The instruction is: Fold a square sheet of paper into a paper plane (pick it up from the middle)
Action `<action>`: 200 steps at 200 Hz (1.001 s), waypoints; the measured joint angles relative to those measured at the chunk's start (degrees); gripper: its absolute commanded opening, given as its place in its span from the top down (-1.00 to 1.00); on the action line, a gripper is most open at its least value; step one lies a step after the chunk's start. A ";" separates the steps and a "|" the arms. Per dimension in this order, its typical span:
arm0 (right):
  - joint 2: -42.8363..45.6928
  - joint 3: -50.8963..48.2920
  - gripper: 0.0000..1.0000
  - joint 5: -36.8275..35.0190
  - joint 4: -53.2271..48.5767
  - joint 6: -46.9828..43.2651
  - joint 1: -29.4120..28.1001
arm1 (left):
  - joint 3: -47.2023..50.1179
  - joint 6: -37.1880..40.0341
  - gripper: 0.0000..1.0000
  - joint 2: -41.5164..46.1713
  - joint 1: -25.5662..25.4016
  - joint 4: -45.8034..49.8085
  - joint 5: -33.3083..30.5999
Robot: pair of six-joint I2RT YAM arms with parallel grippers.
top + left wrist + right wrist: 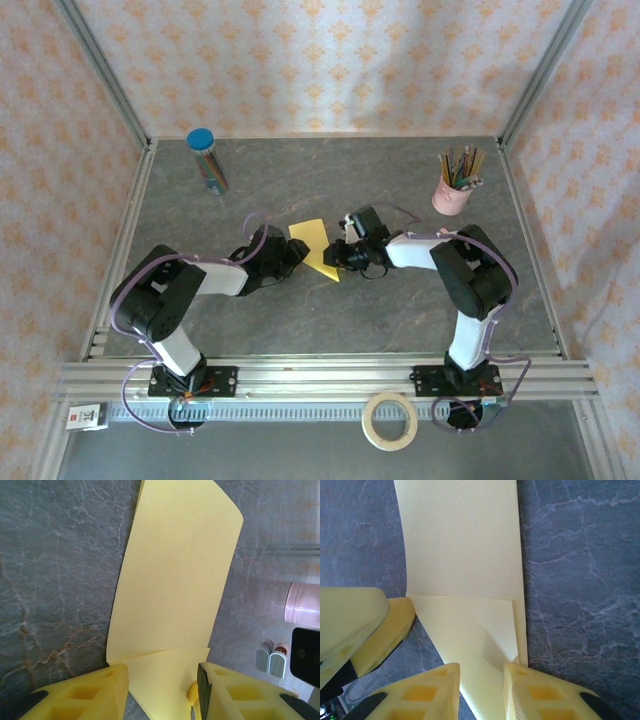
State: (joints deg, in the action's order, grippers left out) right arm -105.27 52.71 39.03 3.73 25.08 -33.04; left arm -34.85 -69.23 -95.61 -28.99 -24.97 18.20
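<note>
the square sheet of paper lies mid-table between the two arms, part-way to becoming a plane. it is no longer a flat square: the wrist views show a long yellow panel with a corner flap folded across its near end, and from above it narrows to a point toward the arms. the opening folds look made. no centre crease, wings or finished dart shape can be seen, so most of the shaping seems left to do. the left gripper meets the sheet from the left and the right gripper from the right. each wrist camera shows yellow fingers parted astride the narrow end, the left gripper's wider than the right gripper's. whether either pair is pinching the paper or merely flanking it cannot be told. the tip of the sheet runs out of both wrist frames between the fingers, and how many layers are stacked under the flap is unclear. a pink cup of pencils, a blue-capped tube and a roll of tape stand well apart from the work.
</note>
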 measured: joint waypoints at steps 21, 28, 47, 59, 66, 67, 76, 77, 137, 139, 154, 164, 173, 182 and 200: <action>0.00 0.00 0.43 0.00 0.00 0.00 0.00 | 0.00 -0.22 0.11 0.28 -0.24 0.59 -0.81; 0.00 0.00 0.43 -0.02 0.00 0.00 0.00 | 0.00 -0.35 0.11 0.46 -0.26 0.98 -1.11; -0.02 0.00 0.43 -0.02 0.00 0.00 0.00 | 0.00 -0.83 0.12 0.96 -0.26 2.05 -2.01; -0.02 0.00 0.43 -0.02 0.00 0.00 0.00 | 0.00 -1.22 0.13 1.31 -0.26 2.73 -2.38; -0.02 0.00 0.43 0.00 0.00 0.00 0.00 | 0.00 -1.33 0.13 1.44 -0.28 2.97 -2.45; -0.02 0.00 0.43 -0.02 0.00 0.00 0.00 | 0.00 -1.33 0.13 1.44 -0.28 3.02 -2.45; -0.02 0.00 0.43 0.00 0.00 0.00 0.09 | 0.00 -1.36 0.13 1.53 -0.28 3.21 -2.43; -0.02 0.00 0.43 0.00 0.00 0.00 0.09 | 0.00 -1.36 0.13 1.53 -0.28 3.26 -2.45; -0.04 0.00 0.43 0.02 0.00 0.00 0.09 | -4.68 -1.25 0.15 0.68 -0.66 9.25 -3.02; -0.04 0.00 0.43 0.02 0.00 0.00 0.09 | -4.87 -1.27 0.15 0.57 -0.66 9.35 -3.06; -0.07 0.00 0.43 0.02 0.00 0.00 0.09 | -5.53 -1.25 0.16 -0.35 -0.92 9.84 -3.08; -0.07 0.00 0.43 0.02 0.00 0.00 0.09 | -5.75 -1.25 0.16 -0.98 -1.01 10.19 -3.08; -0.11 0.00 0.43 0.04 0.02 0.00 0.09 | -6.05 -1.25 0.16 -1.38 -1.01 10.51 -3.19; -0.11 0.00 0.43 0.09 0.02 0.00 0.09 | -6.64 -1.25 0.16 -1.53 -1.01 11.10 -3.28; -0.11 0.00 0.43 0.09 0.02 0.00 0.09 | -7.43 -1.22 0.15 -1.53 -1.03 12.33 -3.72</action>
State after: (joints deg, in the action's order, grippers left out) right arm -105.38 52.71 39.11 3.75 25.08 -32.95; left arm -42.28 -70.46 -97.14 -30.02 -12.64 14.48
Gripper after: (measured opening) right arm 0.283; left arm 0.421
